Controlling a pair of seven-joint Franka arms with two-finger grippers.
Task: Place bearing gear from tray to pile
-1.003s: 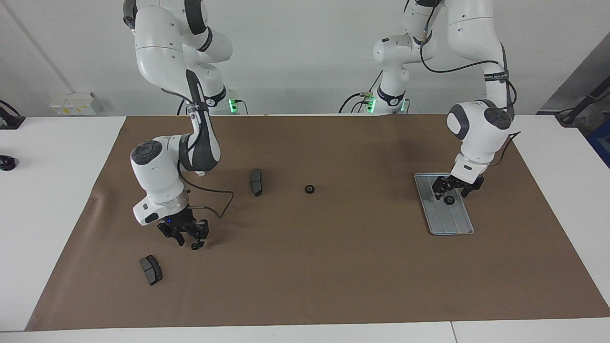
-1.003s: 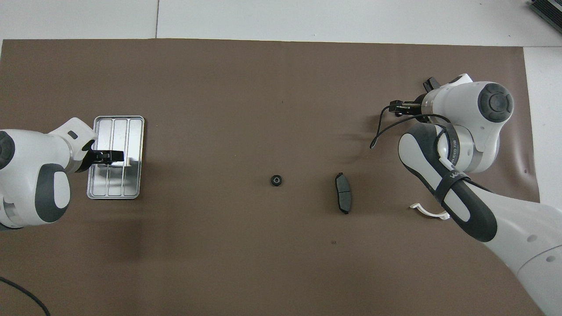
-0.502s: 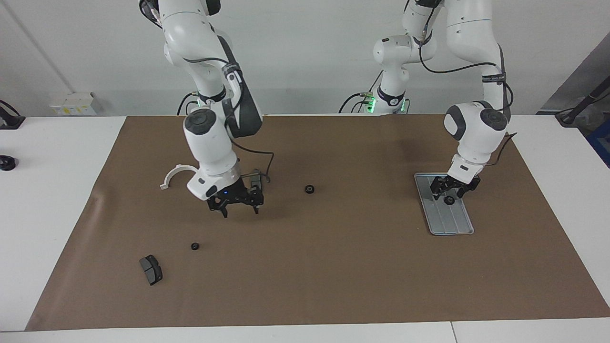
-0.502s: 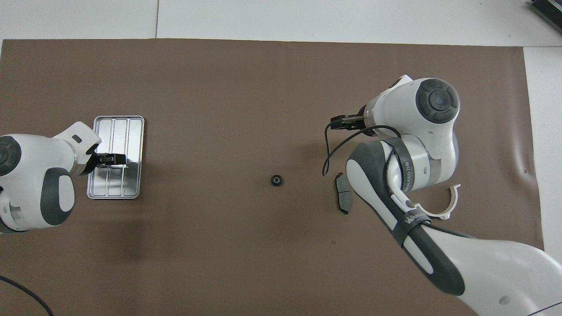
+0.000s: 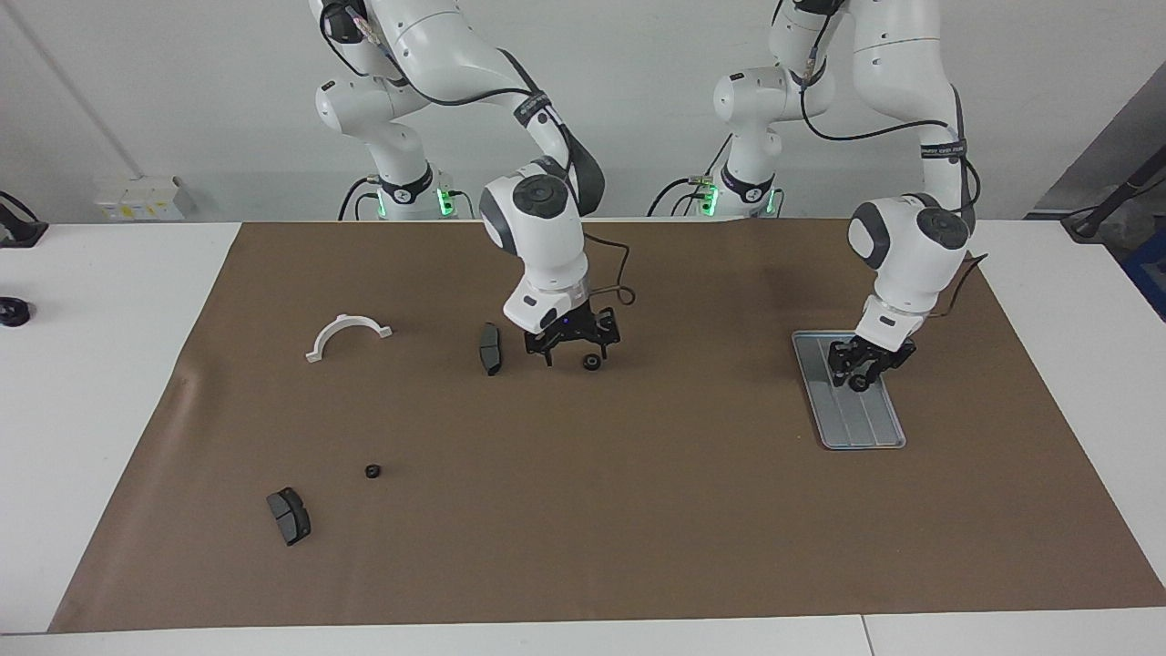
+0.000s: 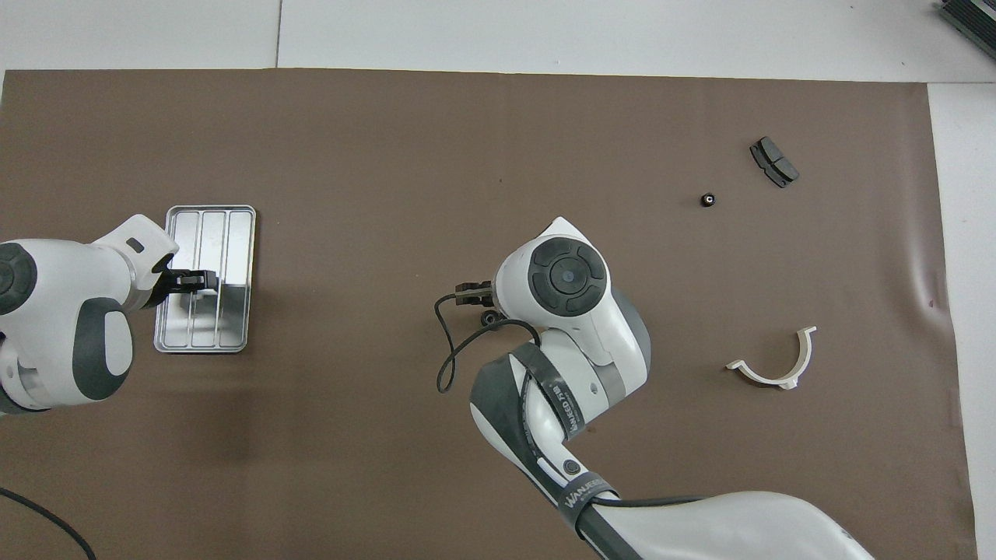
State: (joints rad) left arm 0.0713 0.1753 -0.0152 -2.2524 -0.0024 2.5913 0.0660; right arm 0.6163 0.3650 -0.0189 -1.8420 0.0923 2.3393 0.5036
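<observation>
Nearest the robots, a white curved bracket lies on the brown mat that covers the worktop, toward the right arm's end. A little farther out, about midway along the mat, a dark brake pad stands on edge, and just beside it the right gripper hangs low over the mat with its fingers spread apart and nothing between them. A small black bearing gear sits on the mat right by one of its fingertips; whether it touches cannot be made out.

Toward the left arm's end, the grey metal tray rests flat on the mat. The left gripper is down over the middle of the tray, with a second bearing gear at its fingertips; I cannot tell whether the fingers are closed on it or whether it rests on the tray.

Farther out, toward the right arm's end, a third small black gear lies alone on the mat, and farthest of all lies another brake pad.
</observation>
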